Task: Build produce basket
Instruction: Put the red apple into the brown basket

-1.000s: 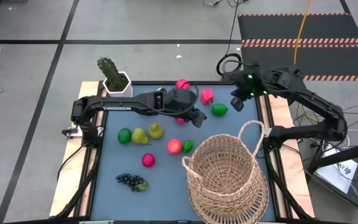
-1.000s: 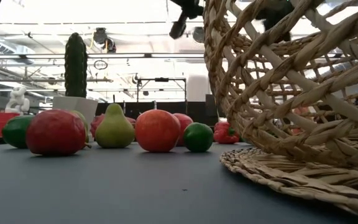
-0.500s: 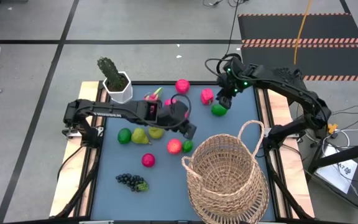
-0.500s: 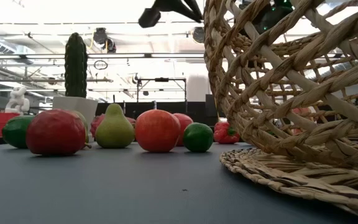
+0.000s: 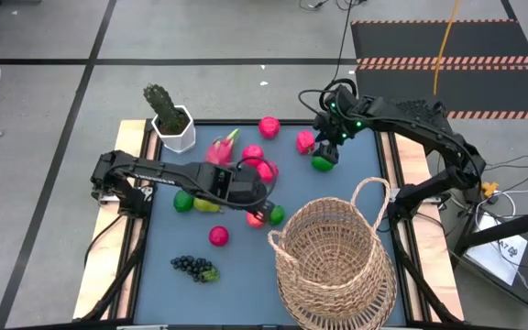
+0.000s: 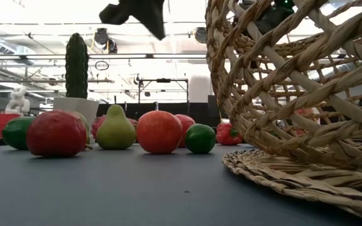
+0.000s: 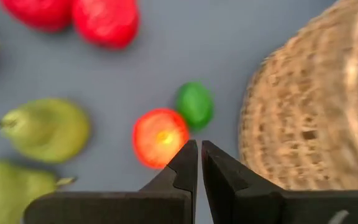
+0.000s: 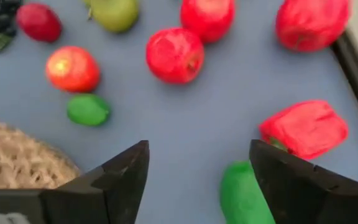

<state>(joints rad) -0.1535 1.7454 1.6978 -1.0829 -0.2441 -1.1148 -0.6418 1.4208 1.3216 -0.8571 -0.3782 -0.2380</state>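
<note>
A: Where does the high camera sit?
B: High up, well off, looking down at a slant, taking in the whole dark blue-grey table [image 5: 236,257], both arms and the grey floor around it

A: And the low one?
B: At table-top level, facing across into the room; the large tan woven wicker basket [image 6: 294,81] stands very near its lens

A: The wrist cameras?
B: Each looks down past its own dark fingers, close to the table. The left one faces a small round red-orange apple [image 7: 160,137] and small green lime [image 7: 194,104]

A: Any overlap?
B: That apple [image 5: 257,216] and lime [image 5: 276,214] show in the high, low, and right wrist views too
</note>
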